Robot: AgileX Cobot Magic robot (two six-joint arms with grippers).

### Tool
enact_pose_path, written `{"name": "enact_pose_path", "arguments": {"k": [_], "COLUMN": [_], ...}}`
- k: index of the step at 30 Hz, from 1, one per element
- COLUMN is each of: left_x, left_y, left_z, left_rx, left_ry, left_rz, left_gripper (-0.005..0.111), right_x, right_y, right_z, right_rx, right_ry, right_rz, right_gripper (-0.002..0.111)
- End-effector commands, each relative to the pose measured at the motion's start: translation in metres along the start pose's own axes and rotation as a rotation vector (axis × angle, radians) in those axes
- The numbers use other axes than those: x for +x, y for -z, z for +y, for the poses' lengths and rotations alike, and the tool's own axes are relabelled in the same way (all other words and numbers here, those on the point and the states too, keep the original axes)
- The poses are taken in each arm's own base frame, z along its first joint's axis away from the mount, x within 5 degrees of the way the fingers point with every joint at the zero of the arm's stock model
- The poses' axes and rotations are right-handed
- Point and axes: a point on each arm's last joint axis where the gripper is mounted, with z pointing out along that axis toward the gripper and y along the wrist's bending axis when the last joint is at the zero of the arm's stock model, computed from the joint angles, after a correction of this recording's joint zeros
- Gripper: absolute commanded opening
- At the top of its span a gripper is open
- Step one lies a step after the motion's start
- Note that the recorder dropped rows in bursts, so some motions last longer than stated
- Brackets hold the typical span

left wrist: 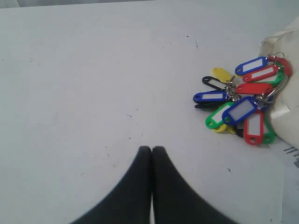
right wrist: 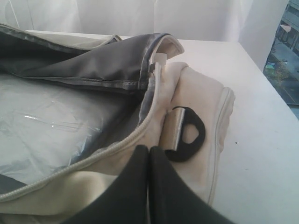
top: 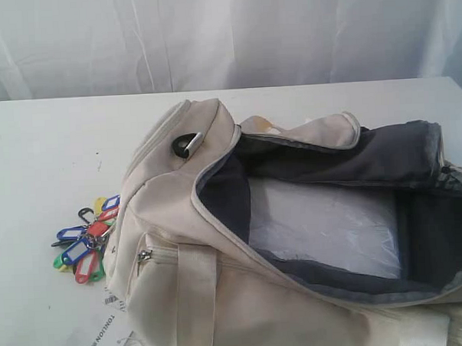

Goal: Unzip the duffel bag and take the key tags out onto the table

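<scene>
Now your key tags (top: 87,239) lie on the desk (top: 31,166), touching the end of the unzipped duffel bag (top: 244,295). Your left fingers (left wrist: 133,186) and right fingers (right wrist: 133,186) are both closed, holding nothing. Bump the bag and it could sweep the bunch away.

On the table (top: 31,166), key tags (top: 87,239) just left of the duffel bag (top: 244,303); perhaps against it

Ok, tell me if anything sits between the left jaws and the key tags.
Nothing visible does. Only bare table lies between the shut left jaws and the key tags, which already lie out on the table beside the end of the open bag.
</scene>
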Motion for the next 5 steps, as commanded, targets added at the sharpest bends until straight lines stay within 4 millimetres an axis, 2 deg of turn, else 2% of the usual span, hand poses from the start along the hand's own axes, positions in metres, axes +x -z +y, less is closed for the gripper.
{"name": "enact_pose_path", "arguments": {"k": [1, 5], "left_x": [0.0004, 0.0004], "left_y": [0.0, 0.0], "left_z": [0.0001, 0.0001], "left_rx": [-0.002, -0.002], "left_ry": [0.0, 0.0], "left_rz": [-0.005, -0.005], "left_gripper": [0.0, 0.0], "right_x": [0.001, 0.001], "right_y": [-0.0001, -0.0001], "right_z": [-0.0001, -0.0001], "right_rx": [0.002, 0.002], "right_ry": [0.016, 0.016], "right_rz": [-0.003, -0.003], "right_gripper": [0.0, 0.0]}}
